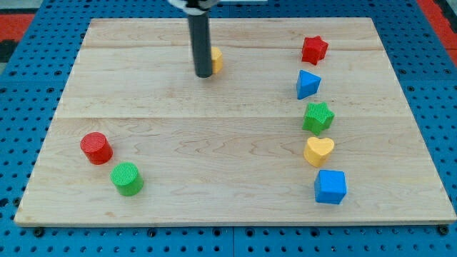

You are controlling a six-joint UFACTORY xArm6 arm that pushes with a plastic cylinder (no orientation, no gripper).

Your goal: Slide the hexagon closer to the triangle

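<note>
Tool: bare rod, nothing to pinch; my tip [204, 74] touched yellow hexagon [216, 59] from the view's left; advise steady rightward push toward blue triangle [308, 84].

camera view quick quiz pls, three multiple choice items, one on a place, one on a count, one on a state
1. Where is my tip?
A. beside the yellow block at the view's top
B. between the two cylinders
C. at the blue cube

2. How many blocks stand in the column on the view's right?
A. three
B. five
C. seven

3. How do the red cylinder and green cylinder stand?
A. stacked
B. tipped on their sides
C. upright, side by side

Answers:
1 A, the rod partly hides the yellow block, whose shape cannot be made out.
2 B, red star, blue triangle, green star, yellow heart, blue cube.
3 C, both show round tops at the view's lower left.
</note>
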